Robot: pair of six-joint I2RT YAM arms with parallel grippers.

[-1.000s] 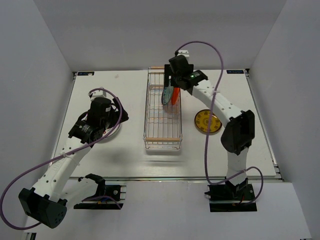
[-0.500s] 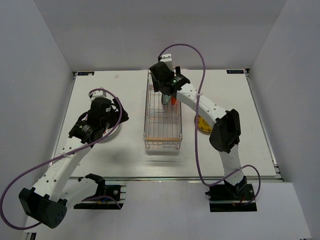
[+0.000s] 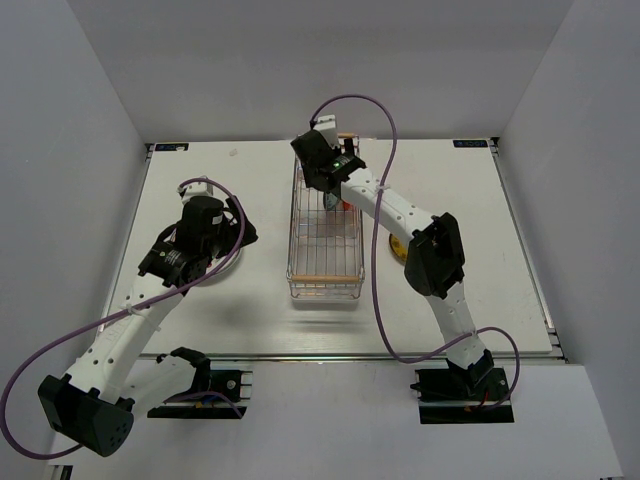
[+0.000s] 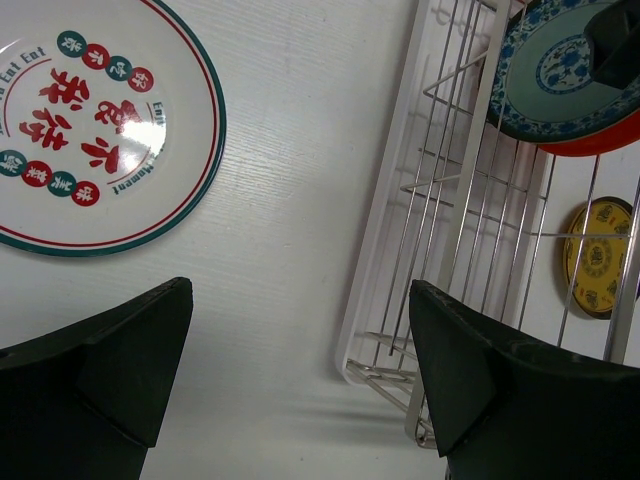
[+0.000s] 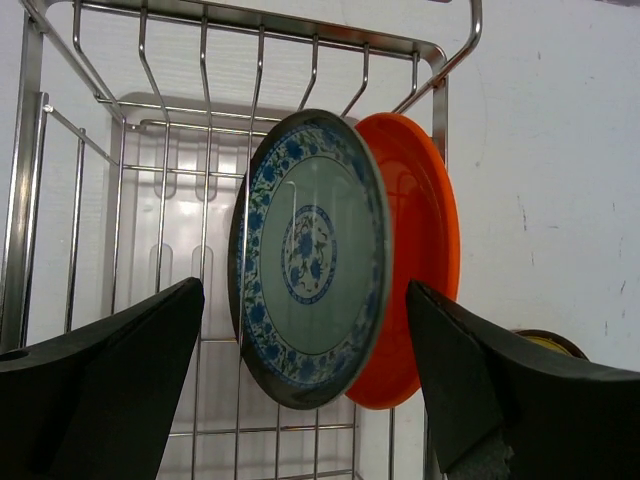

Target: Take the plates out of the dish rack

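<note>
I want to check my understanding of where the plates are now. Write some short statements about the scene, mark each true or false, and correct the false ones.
1. The grey-teal plate and the orange plate stand upright side by side in the dish rack. True.
2. The yellow plate stands in the rack. False: it lies flat on the table, beside the rack.
3. The right pincer is shut on the orange plate. False: it is open and holds nothing.
4. The white plate with red marks lies outside the rack. True.
</note>
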